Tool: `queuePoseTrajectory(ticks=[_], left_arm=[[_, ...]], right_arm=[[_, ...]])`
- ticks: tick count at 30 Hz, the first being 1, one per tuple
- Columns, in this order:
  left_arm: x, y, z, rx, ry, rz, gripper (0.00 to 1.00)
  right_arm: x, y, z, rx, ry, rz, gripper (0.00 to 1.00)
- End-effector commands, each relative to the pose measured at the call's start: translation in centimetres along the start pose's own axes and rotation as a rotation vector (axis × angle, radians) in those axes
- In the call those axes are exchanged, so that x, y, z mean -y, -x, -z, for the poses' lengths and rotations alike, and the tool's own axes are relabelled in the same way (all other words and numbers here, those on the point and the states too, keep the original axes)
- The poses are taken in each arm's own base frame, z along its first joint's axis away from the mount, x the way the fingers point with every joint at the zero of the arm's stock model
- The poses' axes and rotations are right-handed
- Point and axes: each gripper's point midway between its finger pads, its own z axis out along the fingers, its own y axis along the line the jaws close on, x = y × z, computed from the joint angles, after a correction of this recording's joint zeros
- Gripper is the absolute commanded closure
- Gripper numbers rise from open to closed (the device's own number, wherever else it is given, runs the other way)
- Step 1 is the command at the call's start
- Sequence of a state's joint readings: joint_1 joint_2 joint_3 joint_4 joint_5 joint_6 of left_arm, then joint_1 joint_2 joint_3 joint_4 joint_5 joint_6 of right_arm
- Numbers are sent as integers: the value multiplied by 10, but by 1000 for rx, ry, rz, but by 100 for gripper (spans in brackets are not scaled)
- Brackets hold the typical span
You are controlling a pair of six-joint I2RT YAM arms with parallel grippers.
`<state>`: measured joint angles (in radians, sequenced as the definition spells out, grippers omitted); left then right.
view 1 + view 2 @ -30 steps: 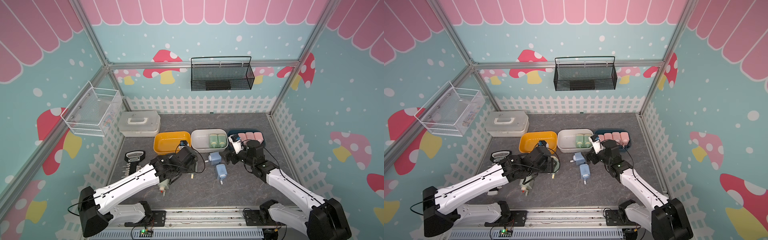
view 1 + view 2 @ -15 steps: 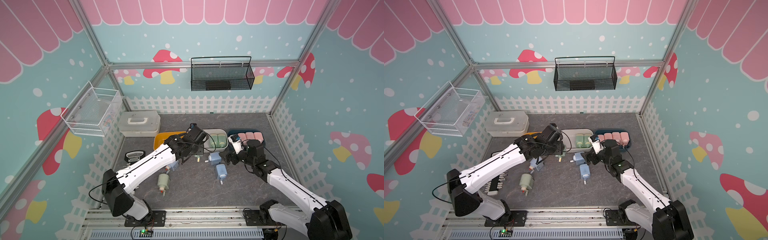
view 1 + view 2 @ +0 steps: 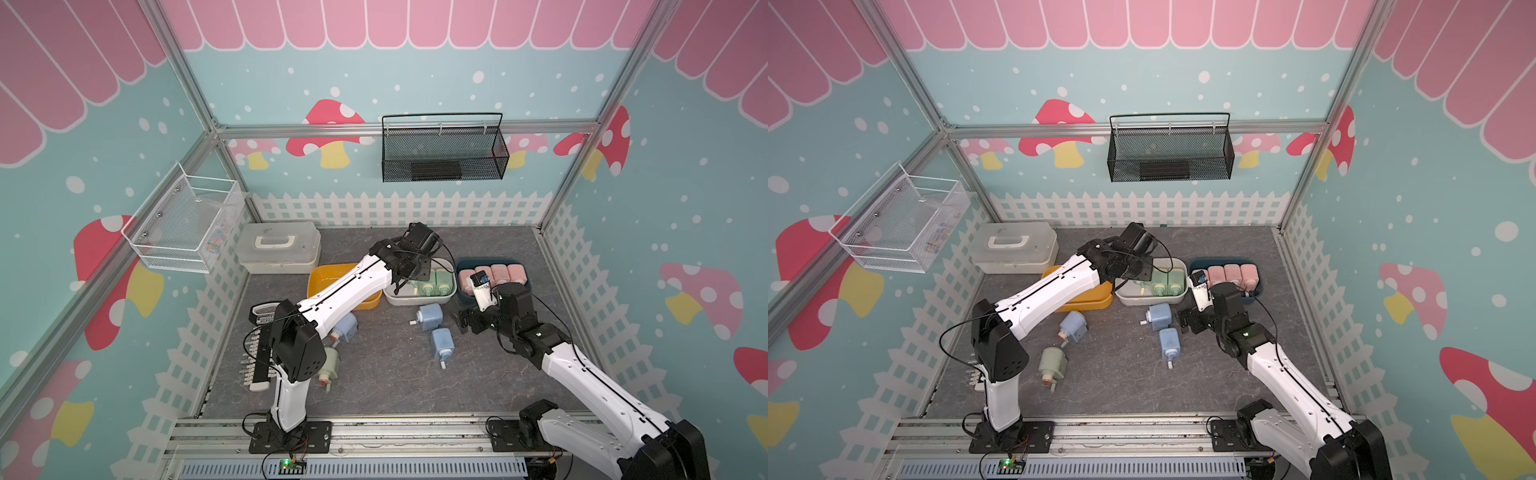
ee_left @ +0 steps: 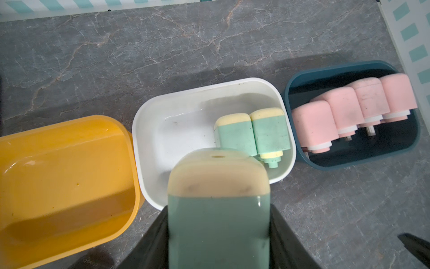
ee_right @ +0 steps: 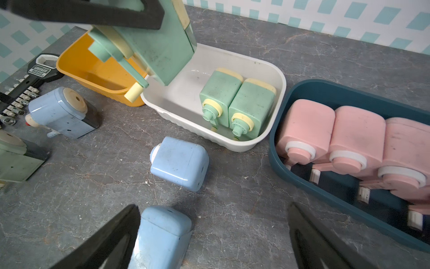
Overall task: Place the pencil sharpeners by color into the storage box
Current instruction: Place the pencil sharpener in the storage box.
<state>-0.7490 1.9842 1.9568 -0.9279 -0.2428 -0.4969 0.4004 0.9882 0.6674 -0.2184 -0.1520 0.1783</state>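
Near left, on the grey floor: a pale green plastic sharpener (image 3: 1053, 363) lies flat, whole in both top views; the right wrist view catches only its edge.

The right gripper (image 5: 213, 209) is spread wide and holds nothing, hanging over a light blue plastic sharpener (image 5: 162, 233). A second blue sharpener (image 5: 180, 163) lies just beyond. A third blue sharpener (image 5: 62, 111) lies further left, beside the black-and-white bar tool (image 5: 21, 93). The tool's label starts "GREE"; the rest is unclear.

Far row, left to right:
- yellow plastic tray (image 4: 58, 139)
- white plastic tray (image 4: 149, 111), holding two green sharpeners (image 4: 253, 132)
- dark blue plastic tray (image 4: 325, 69), holding pink sharpeners (image 4: 349, 111): four in the left wrist view, three in the right.

The left gripper (image 4: 218, 223) clamps a green-and-cream sharpener (image 5: 162, 46) above the white tray's left end. Its crank shows in the right wrist view, its pale tip also in the top views.
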Motion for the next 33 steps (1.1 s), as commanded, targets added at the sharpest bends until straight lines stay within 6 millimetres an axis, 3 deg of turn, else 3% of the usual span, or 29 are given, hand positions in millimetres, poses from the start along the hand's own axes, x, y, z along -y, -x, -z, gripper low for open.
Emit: queuePoseTrajectory(ticks=[1,9,15,33], left_arm=[[-9,10,-5,-9,24,1,100],[-29,-2,-48,-94,87,49,100],[-25,-7,-76,-162,24,76,100],[-27,-10,-112,-200,-11,162,100]], right_arm=[[2,2,9,3,-23,-35,1],[6,-5,21,4,-59,-69,1],[9,-9,26,25,-76,-102,1],[13,-27,29,-7,-99,-112,1]])
